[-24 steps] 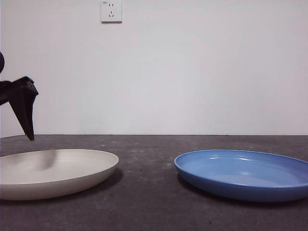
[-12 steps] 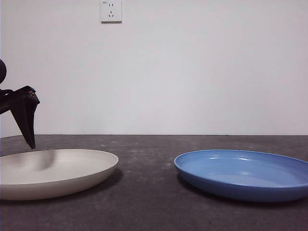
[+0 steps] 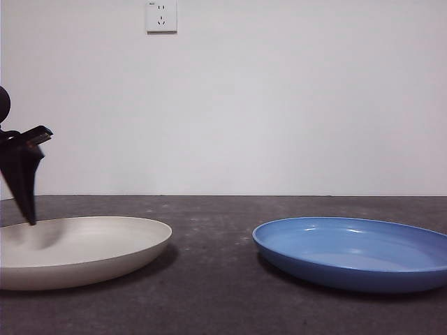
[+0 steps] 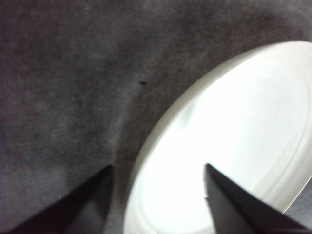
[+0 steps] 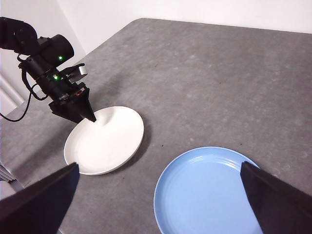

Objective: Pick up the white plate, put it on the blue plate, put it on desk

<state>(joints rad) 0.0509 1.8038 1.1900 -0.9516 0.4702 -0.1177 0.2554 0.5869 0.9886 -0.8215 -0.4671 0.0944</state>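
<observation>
The white plate (image 3: 84,248) lies flat on the left of the desk (image 3: 209,300), and the blue plate (image 3: 356,252) lies flat on the right, a gap apart. My left gripper (image 3: 26,202) hangs at the white plate's far left rim, its tip just above the plate. In the left wrist view the left gripper (image 4: 157,168) is open, one jaw over the bare desk (image 4: 58,73) and one over the white plate (image 4: 234,141), straddling the rim. My right gripper (image 5: 160,164) is open and high above the table, holding nothing, back from the blue plate (image 5: 209,192).
A white wall with a socket (image 3: 161,16) stands behind the desk. The right wrist view shows the desk's left edge and corner just past the white plate (image 5: 105,141), with the left arm (image 5: 53,73) reaching in from there.
The left gripper has barely moved, but its jaws have begun to close on the white plate's rim. Both plates lie where they were.
</observation>
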